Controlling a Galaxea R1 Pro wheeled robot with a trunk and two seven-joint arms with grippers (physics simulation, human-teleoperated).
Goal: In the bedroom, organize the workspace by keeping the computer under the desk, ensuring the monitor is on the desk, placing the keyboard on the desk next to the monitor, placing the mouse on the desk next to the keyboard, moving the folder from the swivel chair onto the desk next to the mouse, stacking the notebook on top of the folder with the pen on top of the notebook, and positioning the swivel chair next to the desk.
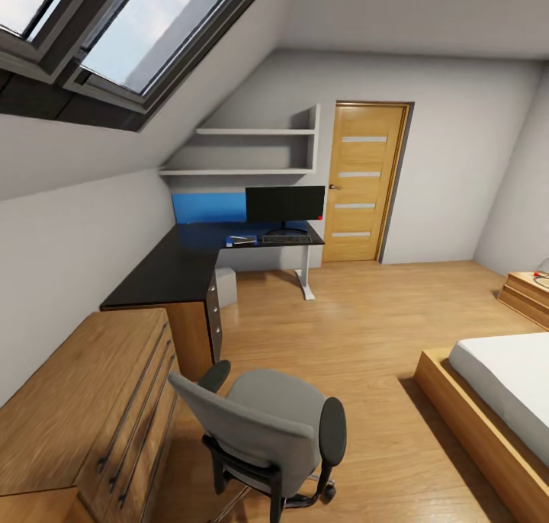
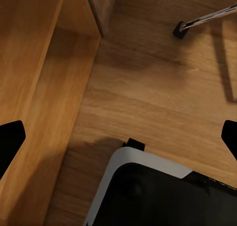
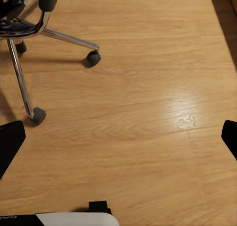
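Observation:
The swivel chair (image 1: 267, 424) stands close in front of me with its grey back toward me, apart from the black L-shaped desk (image 1: 175, 267). At the desk's far end the monitor (image 1: 285, 204) stands upright with the keyboard (image 1: 287, 239) in front of it. A small flat item (image 1: 242, 240) beside the keyboard is too small to name. The grey computer (image 1: 226, 285) sits under the desk. The folder is hidden. My left gripper (image 2: 118, 142) and right gripper (image 3: 118, 139) are open over the plank floor, holding nothing. The chair's chrome base (image 3: 29, 33) lies beyond the right one.
A wooden drawer chest (image 1: 84, 416) fills the near left, against the desk's drawers. A bed (image 1: 503, 401) and nightstand (image 1: 530, 294) line the right. A closed door (image 1: 364, 180) stands beyond the desk. Open floor runs between the chair and the bed. My base (image 2: 148, 196) sits below the grippers.

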